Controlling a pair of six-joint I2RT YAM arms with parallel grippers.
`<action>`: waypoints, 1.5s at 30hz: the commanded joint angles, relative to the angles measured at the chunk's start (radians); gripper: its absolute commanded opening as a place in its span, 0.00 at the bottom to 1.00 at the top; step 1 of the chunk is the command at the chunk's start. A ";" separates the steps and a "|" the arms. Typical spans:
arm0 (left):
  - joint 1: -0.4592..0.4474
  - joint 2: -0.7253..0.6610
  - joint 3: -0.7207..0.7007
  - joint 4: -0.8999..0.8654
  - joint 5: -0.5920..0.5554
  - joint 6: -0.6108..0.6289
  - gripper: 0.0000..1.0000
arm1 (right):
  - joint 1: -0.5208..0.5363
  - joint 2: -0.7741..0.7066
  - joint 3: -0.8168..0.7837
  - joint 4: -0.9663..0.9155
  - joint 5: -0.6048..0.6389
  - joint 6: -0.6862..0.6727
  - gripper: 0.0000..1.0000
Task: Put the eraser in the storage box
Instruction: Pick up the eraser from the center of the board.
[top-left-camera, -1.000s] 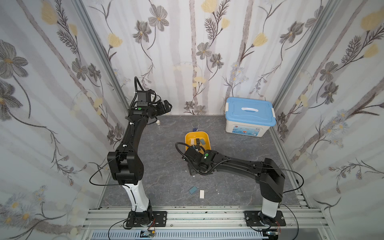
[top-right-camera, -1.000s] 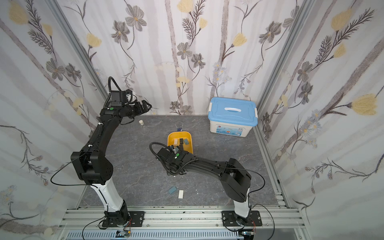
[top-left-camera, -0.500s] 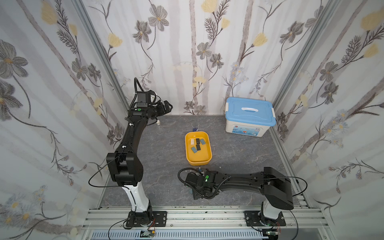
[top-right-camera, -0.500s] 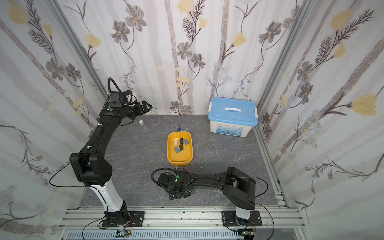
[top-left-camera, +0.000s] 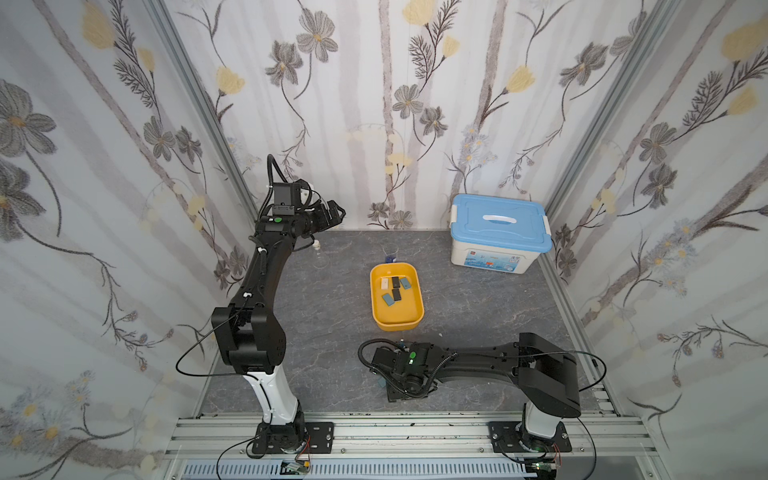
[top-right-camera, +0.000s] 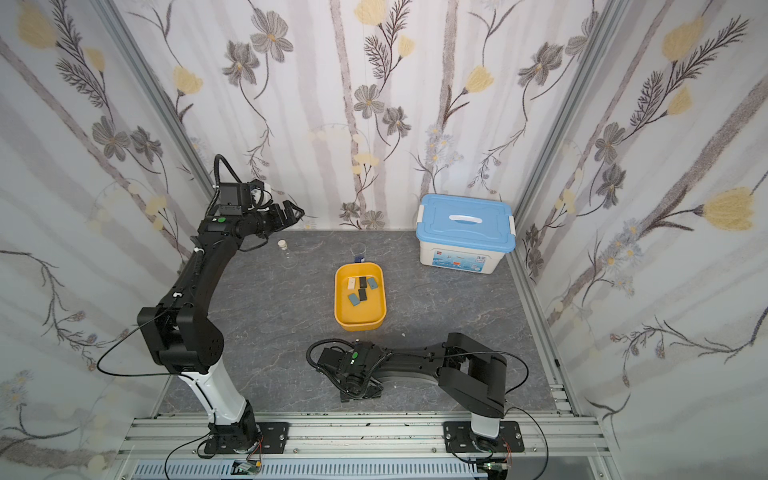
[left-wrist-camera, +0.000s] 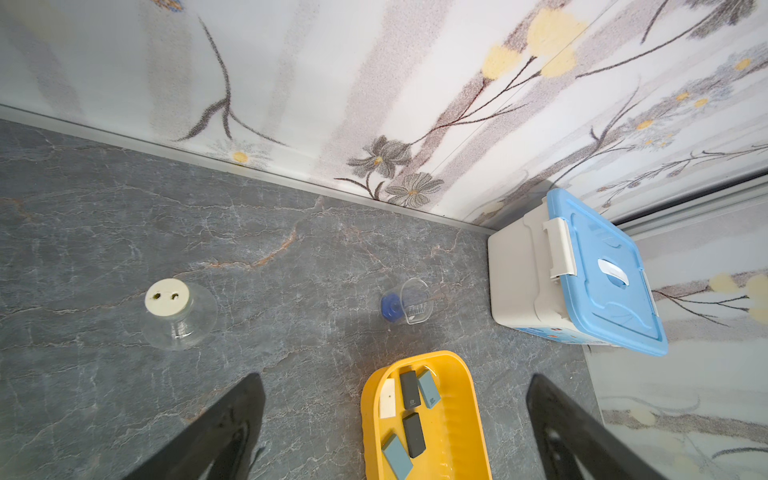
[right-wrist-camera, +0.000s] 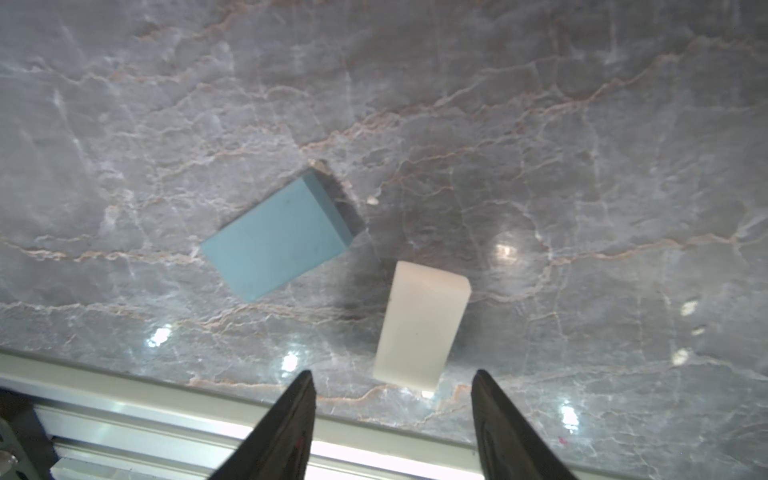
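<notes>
Right pincer (right-wrist-camera: 392, 372) left storage box (top-left-camera: 397, 325), now low — facing white eraser (right-wrist-camera: 419, 324)

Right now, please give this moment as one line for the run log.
right gripper: open, low, white eraser just ahead | blue eraser: on table beside it | left gripper: open, raised | storage box: five erasers inside

Floor (top-left-camera: 324, 291) between the yellow tub (top-left-camera: 398, 311) and the front rail (right-wrist-camera: 166, 399) is mostly open, just the white eraser (right-wrist-camera: 419, 324) and blue eraser (right-wrist-camera: 278, 237) lying close, tight gap at one corner, wider toward the rail. Tub's lidless, near half bare, small blocks (top-left-camera: 395, 283) at the far end. Beaker (left-wrist-camera: 409, 301) stands just behind it, flask (left-wrist-camera: 176, 311) and lidded bin (top-left-camera: 498, 224) well apart along the back wall (top-left-camera: 386, 124)
</notes>
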 joint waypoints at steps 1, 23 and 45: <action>0.000 -0.002 -0.002 0.023 -0.004 0.010 1.00 | -0.006 0.008 -0.005 0.031 -0.015 0.005 0.59; -0.001 -0.005 -0.001 0.017 -0.013 0.023 1.00 | -0.039 0.078 0.052 -0.010 0.012 -0.062 0.23; -0.001 -0.003 0.011 0.007 -0.008 0.022 1.00 | -0.228 0.000 0.343 -0.142 0.252 -0.275 0.23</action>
